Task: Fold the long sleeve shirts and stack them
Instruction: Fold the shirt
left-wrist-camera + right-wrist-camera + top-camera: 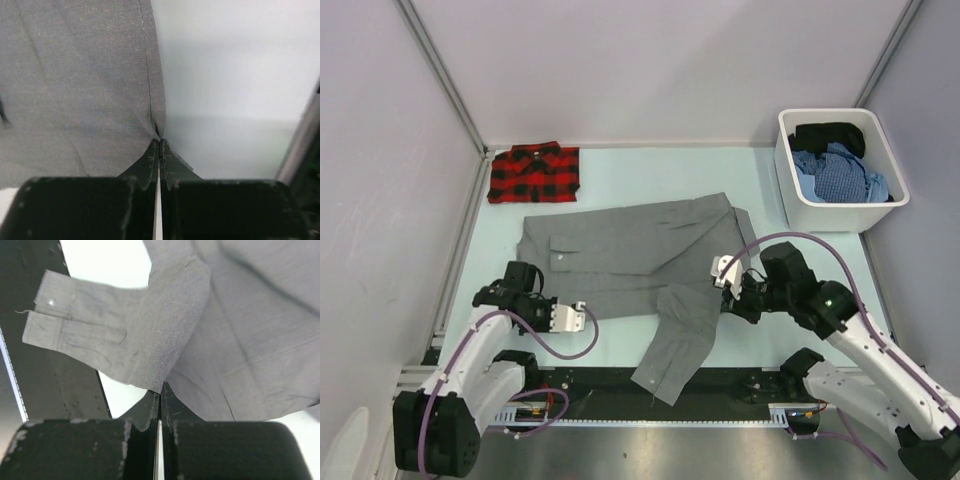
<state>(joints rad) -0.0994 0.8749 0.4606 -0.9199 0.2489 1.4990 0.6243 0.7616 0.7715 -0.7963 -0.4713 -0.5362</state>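
Observation:
The plain grey shirt (630,245) lies spread across the middle of the table. One sleeve (675,350) runs toward the front, and its cuff hangs over the table's front edge. The red-and-black plaid shirt (534,172) lies folded at the back left corner. My left gripper (584,314) is shut on the grey shirt's near edge; the left wrist view shows the cloth (75,90) pinched at the tips (159,141). My right gripper (720,298) is shut on the grey shirt where the sleeve meets the body. The right wrist view shows the sleeve fold (165,340) pinched at the tips (161,386), with the cuff (65,325) beyond.
A white bin (790,190) with blue and black clothes stands at the back right. Grey walls close in the table on the left, back and right. A black rail (620,385) runs along the front edge between the arm bases.

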